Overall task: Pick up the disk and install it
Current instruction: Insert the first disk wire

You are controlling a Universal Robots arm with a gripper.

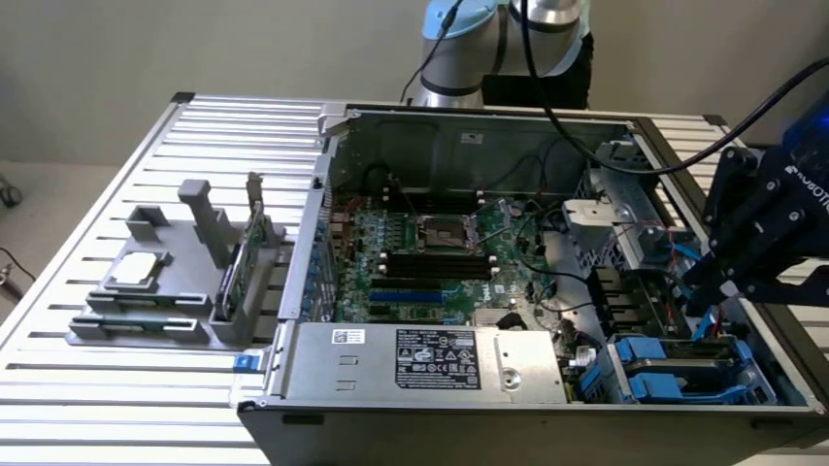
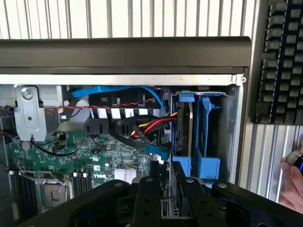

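Note:
My gripper (image 1: 719, 303) hangs over the open computer case (image 1: 324, 194) at the exterior view's right, above the blue drive bay (image 1: 674, 374). The disk (image 2: 182, 132) stands edge-on in its blue carrier, clear of my black fingers (image 2: 147, 198), down in the bay's slot. No part of the disk (image 1: 706, 326) shows below the gripper. The fingers stand part open with no disk between them. In the wrist view my gripper (image 2: 168, 184) sits low in the picture, next to an empty blue slot (image 2: 208, 137).
Red, yellow and black cables (image 2: 147, 126) and a blue cable (image 2: 118, 90) lie right beside the bay. The motherboard (image 1: 428, 252) fills the case floor. A grey fixture (image 1: 169, 291) holds a silver chip (image 1: 136, 270) and a green card (image 1: 248, 257). A keyboard (image 2: 284, 61) and a hand (image 2: 291, 187) are outside the case.

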